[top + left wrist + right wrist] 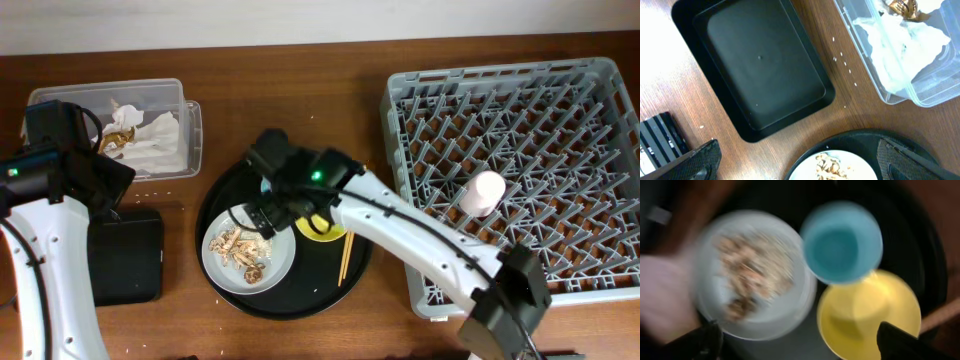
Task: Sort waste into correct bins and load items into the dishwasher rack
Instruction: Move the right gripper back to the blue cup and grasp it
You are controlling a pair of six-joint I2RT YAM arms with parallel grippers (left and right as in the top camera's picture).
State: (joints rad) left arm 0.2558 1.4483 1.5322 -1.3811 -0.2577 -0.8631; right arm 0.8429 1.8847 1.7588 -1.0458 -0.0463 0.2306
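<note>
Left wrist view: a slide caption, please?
Shallow black tray beside clear tub of napkins; scrap-laden plate below.

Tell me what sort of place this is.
Probably a dish-clearing station on a wooden table: a grey dishwasher rack, a round black tray carrying a plate of food scraps, and a clear tub holding used napkins.

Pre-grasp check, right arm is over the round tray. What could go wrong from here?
1. The blue cup, yellow bowl and plate crowd together; the open right end effector could knock a neighbour while closing on one.
2. The plate carries loose food scraps; a bump could scatter them over the round black tray.
3. The right wrist view is blurred, so aiming may be off.
</note>
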